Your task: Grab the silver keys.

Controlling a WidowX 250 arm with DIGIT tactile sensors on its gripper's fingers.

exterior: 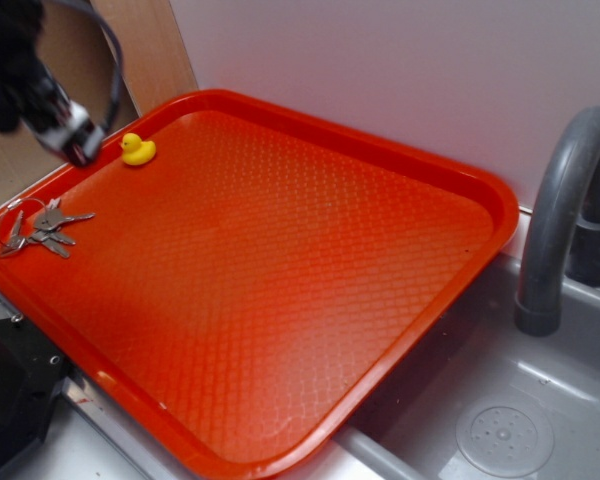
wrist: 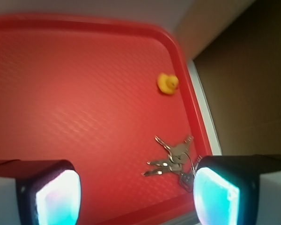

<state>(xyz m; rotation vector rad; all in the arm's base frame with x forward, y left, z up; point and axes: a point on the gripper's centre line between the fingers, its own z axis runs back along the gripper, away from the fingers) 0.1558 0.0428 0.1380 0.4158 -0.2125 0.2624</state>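
Overhead, the pincer [wrist: 133, 194] gapes wide and empty, silver keys [wrist: 172, 161] lying just beside its right finger [wrist: 215, 197].

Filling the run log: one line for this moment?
tool open, empty | above tray | keys untouched, near right finger | duck beyond

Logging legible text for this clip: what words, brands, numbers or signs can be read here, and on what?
None can be read in either view.
Silver keys: any stamping is too small and blurred to read.
Red tray, yellow toy duck, grey faucet: no markings visible.
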